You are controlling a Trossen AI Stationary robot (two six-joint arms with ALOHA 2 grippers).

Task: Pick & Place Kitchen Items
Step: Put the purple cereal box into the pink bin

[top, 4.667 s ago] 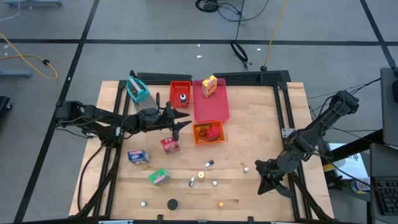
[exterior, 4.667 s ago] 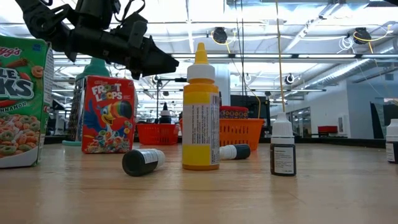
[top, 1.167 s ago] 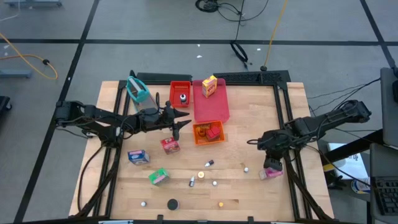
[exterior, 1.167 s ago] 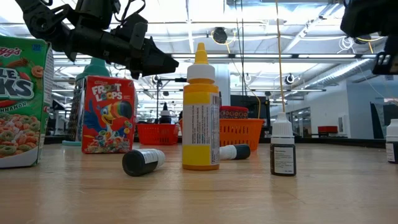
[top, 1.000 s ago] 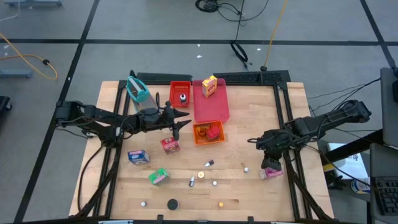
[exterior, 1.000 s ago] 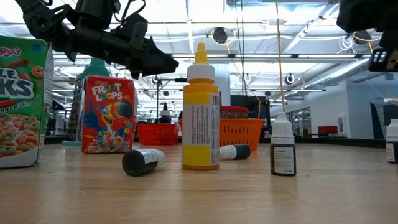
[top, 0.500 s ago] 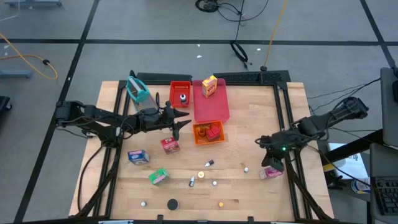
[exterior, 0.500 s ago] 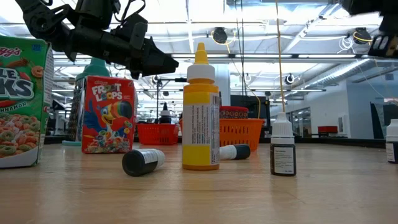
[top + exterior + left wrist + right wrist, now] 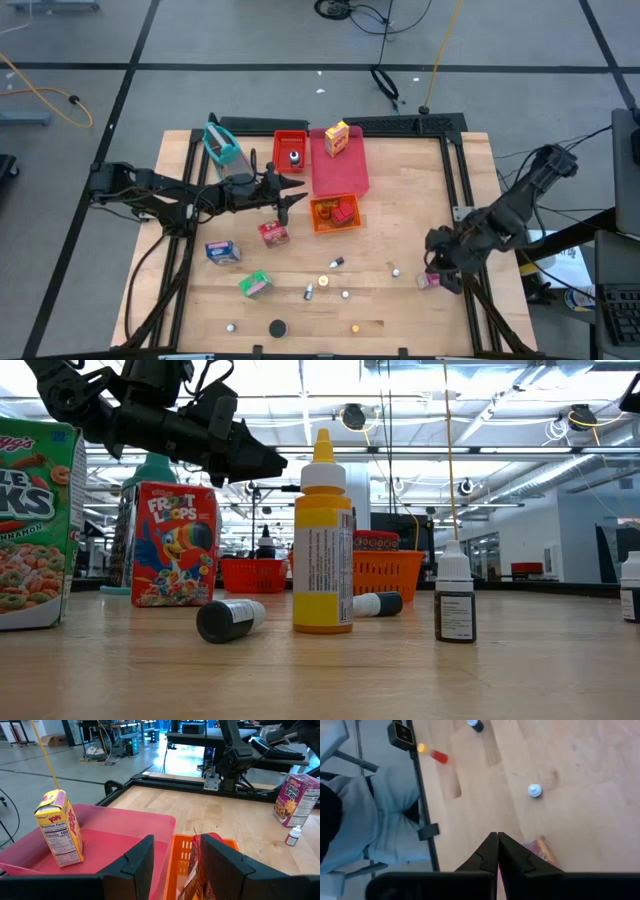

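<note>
The kitchen items lie scattered. A yellow box (image 9: pixel 336 138) stands on the pink tray (image 9: pixel 342 175), and a red packet (image 9: pixel 343 212) lies in the orange tray (image 9: pixel 322 224). Red (image 9: pixel 272 233), blue (image 9: pixel 221 251) and green (image 9: pixel 254 284) boxes and small bottles (image 9: pixel 337 262) rest on the wood. A pink box (image 9: pixel 428 281) lies near the right edge. My left gripper (image 9: pixel 297 192) hovers open just left of the orange tray (image 9: pixel 186 851), holding nothing. My right gripper (image 9: pixel 433 262) is shut and empty, tipped down above the pink box (image 9: pixel 541 848).
A teal-framed basket (image 9: pixel 222 145) and a red tray (image 9: pixel 291 150) holding a bottle stand at the back left. Small capped bottles dot the near edge. A white-capped bottle stands near the pink box. A person's legs (image 9: pixel 375 815) show beyond the table's edge.
My right gripper has moved away from the table's near right corner, turning. It now stands over the pink box, which has stayed on the wood. In the low view the arm now shows at the picture's top right.
</note>
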